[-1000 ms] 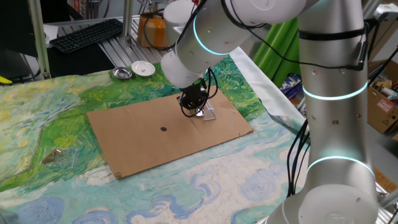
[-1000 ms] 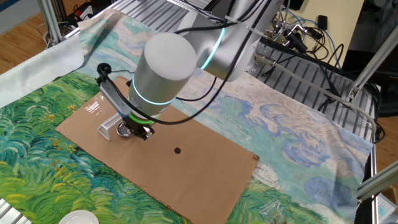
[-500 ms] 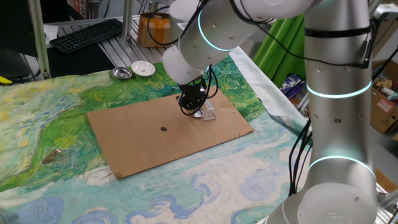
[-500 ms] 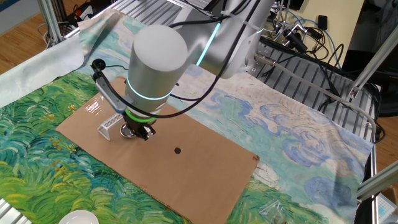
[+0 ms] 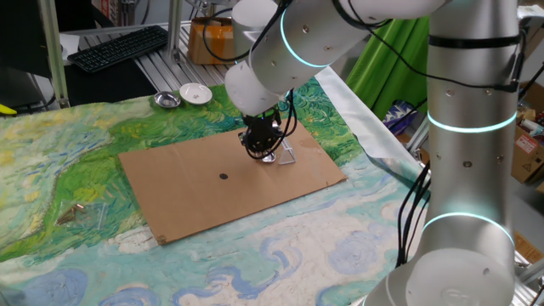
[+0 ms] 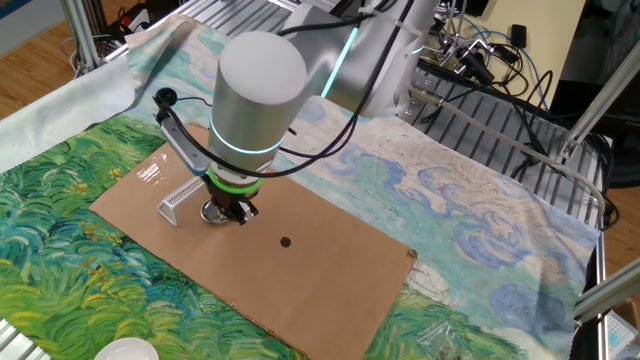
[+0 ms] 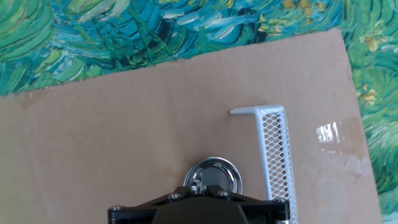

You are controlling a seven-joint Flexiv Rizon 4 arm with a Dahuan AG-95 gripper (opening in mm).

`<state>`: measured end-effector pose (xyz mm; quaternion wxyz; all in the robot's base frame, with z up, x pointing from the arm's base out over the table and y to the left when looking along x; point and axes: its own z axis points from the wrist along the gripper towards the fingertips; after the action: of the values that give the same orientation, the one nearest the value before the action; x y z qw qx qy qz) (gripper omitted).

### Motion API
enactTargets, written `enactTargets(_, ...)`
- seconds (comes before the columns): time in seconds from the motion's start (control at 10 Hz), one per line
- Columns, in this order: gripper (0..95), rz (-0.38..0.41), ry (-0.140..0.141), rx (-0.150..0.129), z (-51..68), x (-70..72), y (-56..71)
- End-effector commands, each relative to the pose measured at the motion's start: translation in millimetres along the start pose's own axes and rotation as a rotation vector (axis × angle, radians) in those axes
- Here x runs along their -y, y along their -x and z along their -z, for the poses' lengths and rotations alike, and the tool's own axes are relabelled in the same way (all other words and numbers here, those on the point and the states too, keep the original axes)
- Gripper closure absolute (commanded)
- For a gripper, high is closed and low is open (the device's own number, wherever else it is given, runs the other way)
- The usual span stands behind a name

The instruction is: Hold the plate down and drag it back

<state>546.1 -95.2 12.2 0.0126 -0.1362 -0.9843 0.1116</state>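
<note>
Where one fixed view looks across the counter (image 5: 51, 170), draped in a painted green and blue cloth, a single robot arm reaches down so its pincer (image 5: 259, 146) sits over the plate (image 5: 269, 155), a small silver dish on the far right part of one cardboard sheet (image 5: 212, 183) marked with one black dot (image 5: 223, 177). Beyond the sheet stand one white bowl (image 5: 195, 93) and one other small metal dish (image 5: 167, 100), well apart from the arm. In the other fixed view, the pincer (image 6: 232, 208) presses onto the plate (image 6: 213, 212), just beside one white mesh bracket (image 6: 180, 197). In the hand view, the plate (image 7: 212, 175) shows half hidden under the pincer body; whether the jaws are open or closed cannot be told. The pressing step seems in hand; next likely comes a steady downward-held pull toward the black dot.
</note>
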Motion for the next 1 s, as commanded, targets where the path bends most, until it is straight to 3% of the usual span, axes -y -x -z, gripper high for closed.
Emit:
enactTargets(0.1,95.0,-0.024,0.020,-0.006,1.4,-7.3,-2.9)
enactTargets(0.3,95.0,-0.037,0.035,-0.011,3.3,-13.1,-5.4)
enactTargets(0.4,95.0,-0.027,0.074,-0.018,4.3,-15.4,-6.3)
enactTargets(0.5,95.0,-0.015,0.087,-0.021,5.6,-17.5,-6.0)
enactTargets(1.0,95.0,-0.029,0.118,-0.028,11.9,-39.3,-11.9)
